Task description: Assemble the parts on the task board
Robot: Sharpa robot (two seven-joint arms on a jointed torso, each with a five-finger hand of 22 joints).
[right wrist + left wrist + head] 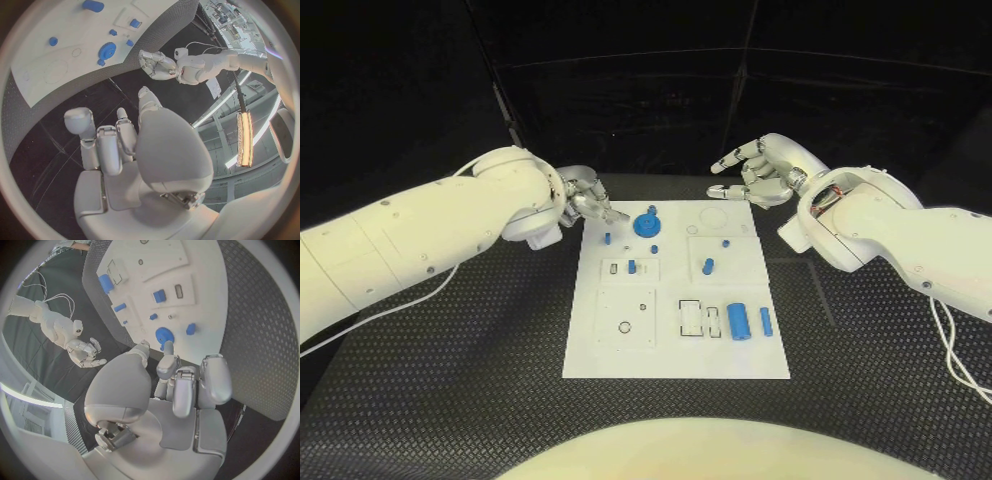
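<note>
While the task board (678,355) lies in the middle of the black table (459,350), the left hand (583,201) hovers at its far left corner, fingers curled together and holding nothing. A blue gear-like part (646,223) sits just right of that hand. The right hand (759,170) hangs beyond the far right corner, fingers apart and empty. Blue cylinders (738,320) lie near the board's right side.

One white board (678,352) on the table in front of me. On it I count one round blue gear (648,224), two larger blue cylinders (738,320) side by side, and six small blue pegs (708,266). Two hands of mine, left (583,201) and right (759,170).
</note>
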